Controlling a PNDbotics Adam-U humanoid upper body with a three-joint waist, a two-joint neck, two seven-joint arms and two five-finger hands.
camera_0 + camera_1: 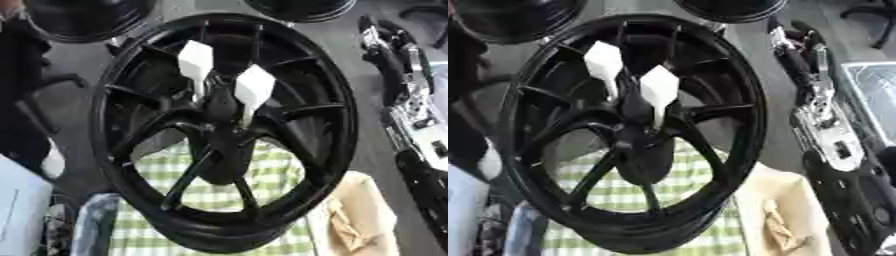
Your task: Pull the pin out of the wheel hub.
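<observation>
Wheel hub [219,131] upright; right robot hand [798,37] beside rim, apart.

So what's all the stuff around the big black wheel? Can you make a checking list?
Surface: green and white checked cloth under the wheel, grey floor around it.
Job's things: black wheel standing tilted; two white pieces stick out above its middle; cannot tell which is the pin.
Clutter: beige bag at lower right, pale box at lower left.
Robot hands: right robot hand at upper right, apart from the wheel, its arm running down the right edge; left robot hand not seen.
Cables: nothing seen.
Surroundings: more black wheels at the far edge; a dark shape at the left that I cannot make out.
</observation>
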